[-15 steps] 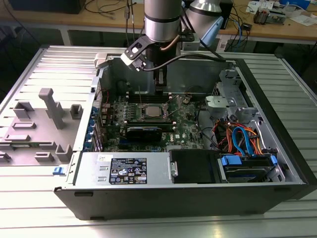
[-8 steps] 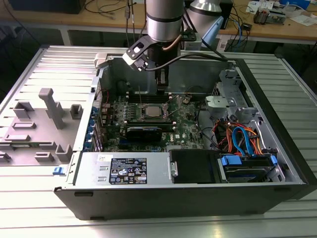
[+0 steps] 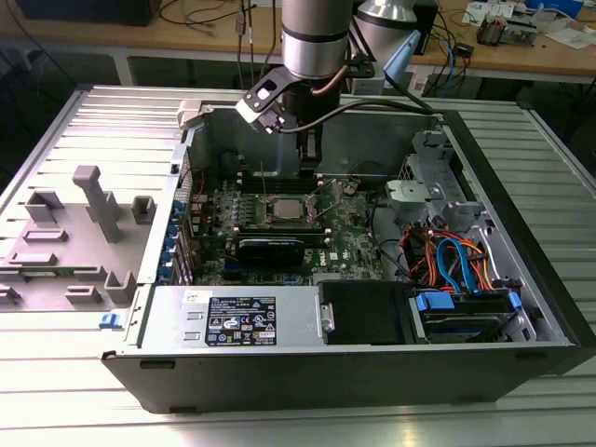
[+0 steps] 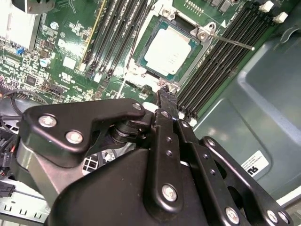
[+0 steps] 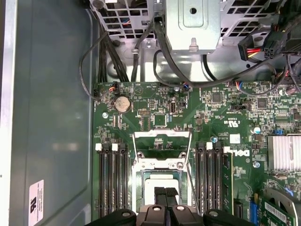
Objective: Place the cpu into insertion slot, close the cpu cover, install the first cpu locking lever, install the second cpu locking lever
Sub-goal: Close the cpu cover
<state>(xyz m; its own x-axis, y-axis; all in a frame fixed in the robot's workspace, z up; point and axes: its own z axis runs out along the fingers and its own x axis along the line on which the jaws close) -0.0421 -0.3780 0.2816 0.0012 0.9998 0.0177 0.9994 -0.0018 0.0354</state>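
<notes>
A ribbed metal tabletop is seen in the exterior view, with a cluttered workbench behind it. An open computer case is laid on the tabletop, and grey plastic fixtures are set beside it at the exterior view's left. The arm is lowered into the case over the motherboard.

The cpu is seated flat in the slot, silver top upward, between two banks of memory slots. In the first wrist view the cover is seen beyond the cpu rather than over it, toward the drive cage. Green board is visible through its window, so it appears to be swung open. A thin metal lever is seen slanting out from the slot's corner over the memory slots, unlatched.

The fingers are pressed together, with nothing held between them. In the first wrist view they are placed over the near edge of the cpu. In the second wrist view their tips are seen at the slot's rim, on the side toward the cover. Whether the rim is touched cannot be told.
</notes>
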